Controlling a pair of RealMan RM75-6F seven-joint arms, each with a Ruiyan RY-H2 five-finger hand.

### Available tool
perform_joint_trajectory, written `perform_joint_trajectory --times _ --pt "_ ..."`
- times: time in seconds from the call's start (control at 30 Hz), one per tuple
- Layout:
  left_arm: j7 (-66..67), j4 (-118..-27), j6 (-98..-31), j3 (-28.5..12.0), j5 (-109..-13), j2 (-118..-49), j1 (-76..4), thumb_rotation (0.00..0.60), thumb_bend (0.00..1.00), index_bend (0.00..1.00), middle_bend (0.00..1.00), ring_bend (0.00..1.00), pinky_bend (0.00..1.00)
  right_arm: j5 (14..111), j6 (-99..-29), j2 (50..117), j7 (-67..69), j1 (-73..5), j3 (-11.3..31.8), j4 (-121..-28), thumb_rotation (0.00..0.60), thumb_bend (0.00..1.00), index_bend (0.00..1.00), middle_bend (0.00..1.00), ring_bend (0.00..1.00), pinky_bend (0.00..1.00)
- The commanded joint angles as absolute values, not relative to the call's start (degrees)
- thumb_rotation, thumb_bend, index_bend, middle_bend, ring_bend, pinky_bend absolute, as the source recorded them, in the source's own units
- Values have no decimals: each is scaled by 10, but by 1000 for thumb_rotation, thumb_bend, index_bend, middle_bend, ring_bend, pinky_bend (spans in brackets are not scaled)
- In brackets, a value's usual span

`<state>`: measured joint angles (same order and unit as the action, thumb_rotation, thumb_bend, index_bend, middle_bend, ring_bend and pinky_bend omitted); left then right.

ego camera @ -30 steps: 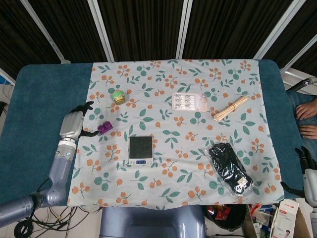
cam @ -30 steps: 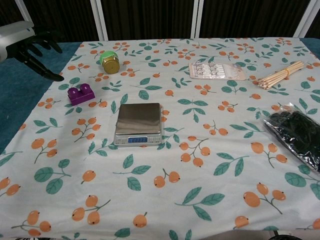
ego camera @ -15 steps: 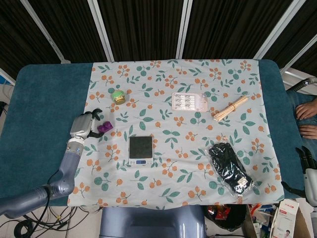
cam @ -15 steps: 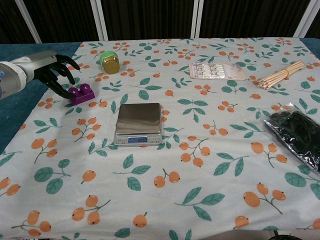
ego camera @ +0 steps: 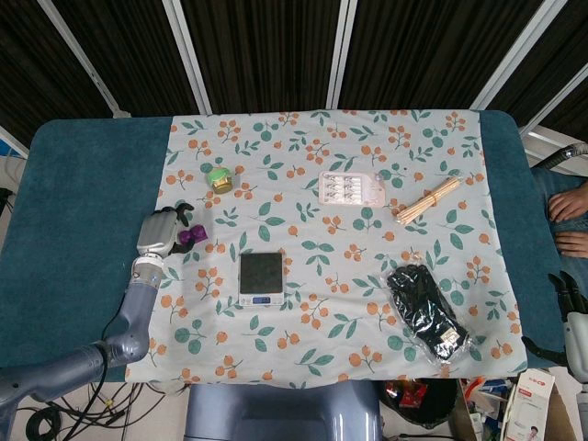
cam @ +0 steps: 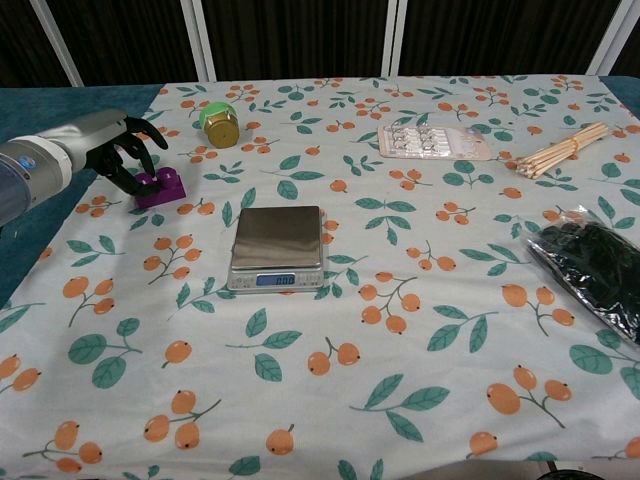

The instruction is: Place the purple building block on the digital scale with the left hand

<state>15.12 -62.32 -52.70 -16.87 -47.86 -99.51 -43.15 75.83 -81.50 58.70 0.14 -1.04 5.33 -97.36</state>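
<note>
Two studs top the purple building block point(cam: 163, 187).

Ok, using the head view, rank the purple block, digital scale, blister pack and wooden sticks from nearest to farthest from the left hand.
From the left hand:
1. Purple block, right at its fingers.
2. Digital scale, left of the cloth's centre.
3. Blister pack, right of centre.
4. Wooden sticks, far right.

purple block point(cam: 160, 188) by the silver-and-black hand point(cam: 118, 150), white cloth point(cam: 420, 330) with green leaves, orange berries
</note>
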Motion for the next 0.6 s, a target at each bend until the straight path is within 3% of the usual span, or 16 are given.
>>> perform_joint_trajectory --times 0.03,0.33,0.6 --pt "149 -612 -524 -168 -479 -1002 -431 600 312 253 380 208 241 759 -815 587 1 -10 53 -974 600 75 44 11 171 191" --pt "143 -606 -519 -161 -493 -1008 -430 600 314 260 425 212 241 758 -813 586 2 -11 53 -975 600 76 44 10 171 191" --pt "134 -594 -519 -159 -506 -1014 -429 600 441 285 498 234 250 755 -809 584 6 -12 53 -978 600 76 43 11 171 191"
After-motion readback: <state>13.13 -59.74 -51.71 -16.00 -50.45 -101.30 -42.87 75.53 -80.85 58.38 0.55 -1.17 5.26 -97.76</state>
